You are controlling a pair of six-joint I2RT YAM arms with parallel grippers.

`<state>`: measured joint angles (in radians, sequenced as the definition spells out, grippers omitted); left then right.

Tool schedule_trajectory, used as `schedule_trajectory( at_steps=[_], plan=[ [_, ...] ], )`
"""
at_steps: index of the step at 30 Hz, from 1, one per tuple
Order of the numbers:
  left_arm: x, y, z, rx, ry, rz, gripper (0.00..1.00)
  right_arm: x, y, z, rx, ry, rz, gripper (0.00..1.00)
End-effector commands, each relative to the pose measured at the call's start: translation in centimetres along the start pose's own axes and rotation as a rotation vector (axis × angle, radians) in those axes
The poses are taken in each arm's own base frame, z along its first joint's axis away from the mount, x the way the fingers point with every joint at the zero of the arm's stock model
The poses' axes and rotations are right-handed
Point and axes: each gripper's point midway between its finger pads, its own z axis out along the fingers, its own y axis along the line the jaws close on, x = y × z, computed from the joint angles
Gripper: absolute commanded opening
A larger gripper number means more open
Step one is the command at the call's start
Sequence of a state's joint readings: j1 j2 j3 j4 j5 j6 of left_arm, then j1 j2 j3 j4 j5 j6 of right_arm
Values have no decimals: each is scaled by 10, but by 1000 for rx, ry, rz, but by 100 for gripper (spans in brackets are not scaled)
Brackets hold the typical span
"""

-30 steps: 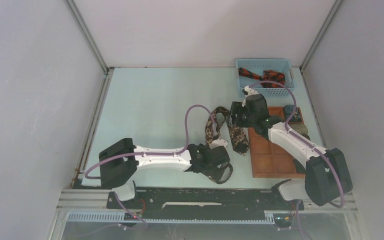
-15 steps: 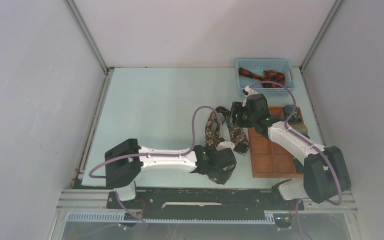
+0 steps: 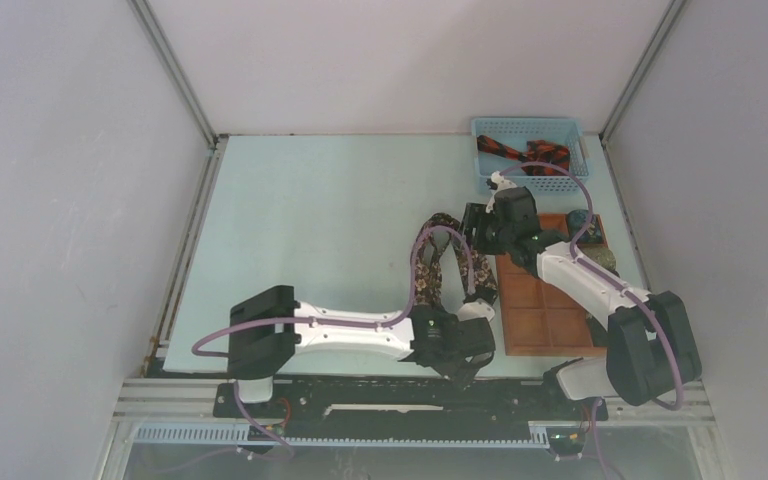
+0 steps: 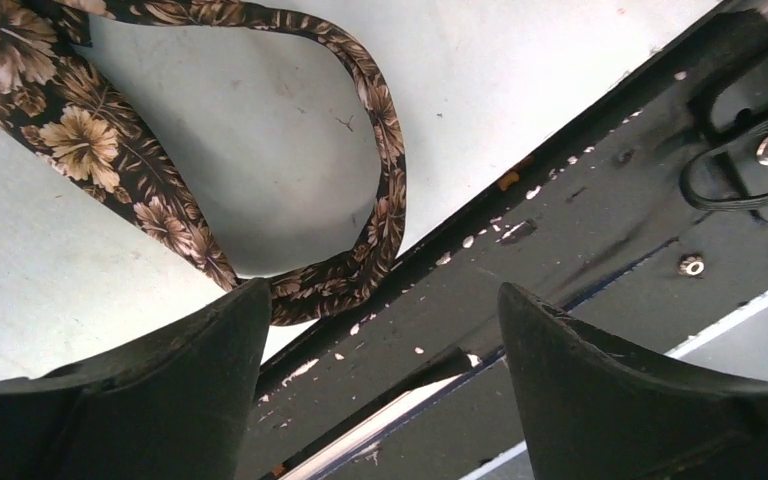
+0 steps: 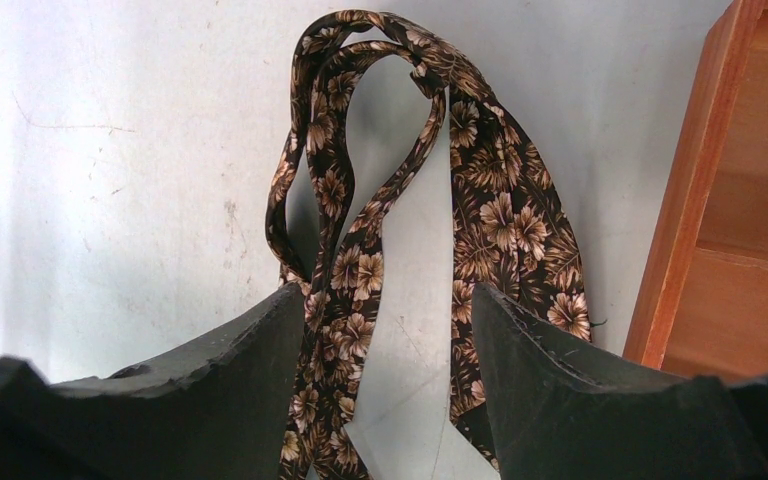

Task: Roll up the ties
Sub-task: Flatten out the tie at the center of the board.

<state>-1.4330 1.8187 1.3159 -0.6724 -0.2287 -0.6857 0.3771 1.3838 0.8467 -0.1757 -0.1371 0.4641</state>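
Tie [image 5: 500, 230]: limp floral fabric, looped

Both arms extended, left claw [image 4: 380, 330] and right claw [image 5: 390, 310] with jaws apart.

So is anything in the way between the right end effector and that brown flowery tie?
Nothing visible. The right end effector hangs open over the brown floral tie, its strands showing between the fingers; the wooden tray sits off to one side.
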Motion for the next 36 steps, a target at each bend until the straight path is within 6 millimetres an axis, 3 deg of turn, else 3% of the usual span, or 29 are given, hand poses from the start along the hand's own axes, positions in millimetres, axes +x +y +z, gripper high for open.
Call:
schedule_trajectory(
  at_steps=[1,10,16,20,22,27,36],
  plan=[
    [-3,-10,1,23,15,17,88,-10,4,2,-24,-34,12,64],
    [10,-25,24,75,95,85,72,-8,1,5,-32,-20,33,63],
    [15,-18,33,46,125,67,38,-8,0,6,-37,-15,42,62],
    [14,-10,31,54,111,21,5,-8,-1,6,-41,-11,49,62],
    [8,-4,19,65,72,-21,0,-8,-1,6,-43,-9,50,61],
    [1,38,-10,32,-3,-99,0,-8,-2,7,-48,-6,56,61],
    [6,148,-61,-32,-136,-345,0,-8,-3,8,-50,-2,65,60]
  ],
)
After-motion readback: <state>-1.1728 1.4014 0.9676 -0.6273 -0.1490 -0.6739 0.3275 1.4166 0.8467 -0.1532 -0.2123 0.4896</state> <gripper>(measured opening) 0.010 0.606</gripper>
